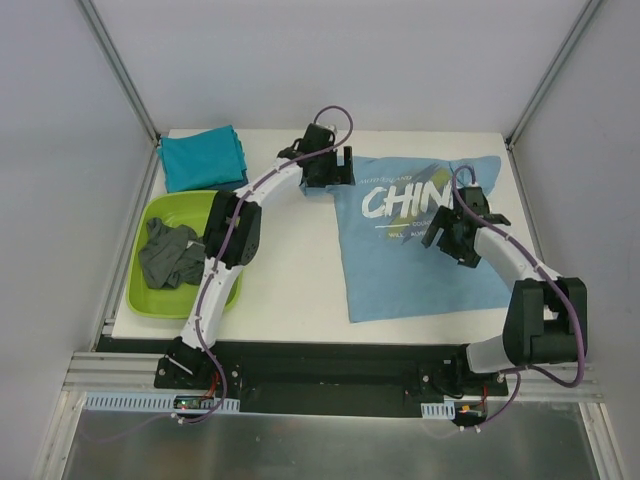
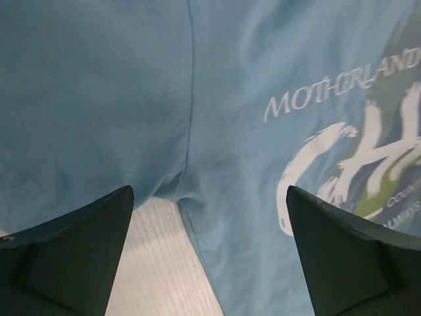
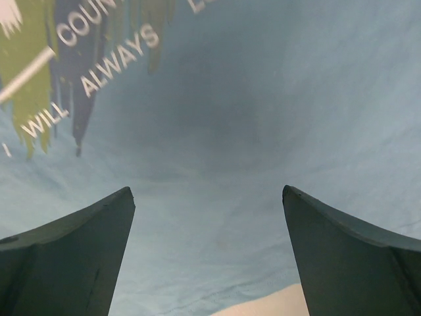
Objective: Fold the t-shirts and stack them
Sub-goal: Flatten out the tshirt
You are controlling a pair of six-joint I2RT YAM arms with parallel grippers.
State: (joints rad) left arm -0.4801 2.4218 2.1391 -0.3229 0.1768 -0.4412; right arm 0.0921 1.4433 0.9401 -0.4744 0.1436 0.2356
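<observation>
In the overhead view, centre right, the right gripper (image 1: 445, 235) hides the end of the big white word on the light blue t-shirt (image 1: 420, 280). The smaller print beneath is unreadable. The right wrist view's top edge cuts off a word beginning "COUN".

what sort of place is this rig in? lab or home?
Probably a lab robot cell: plain grey panels on aluminium posts enclose a white table, with the left arm and right arm bolted to a metal rail.

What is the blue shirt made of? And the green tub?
The blue shirt looks like soft, matte cloth, probably cotton: it wrinkles and shows a stitched seam. The green tub looks like smooth, hard plastic, with an even bright colour and a rounded rim.
</observation>
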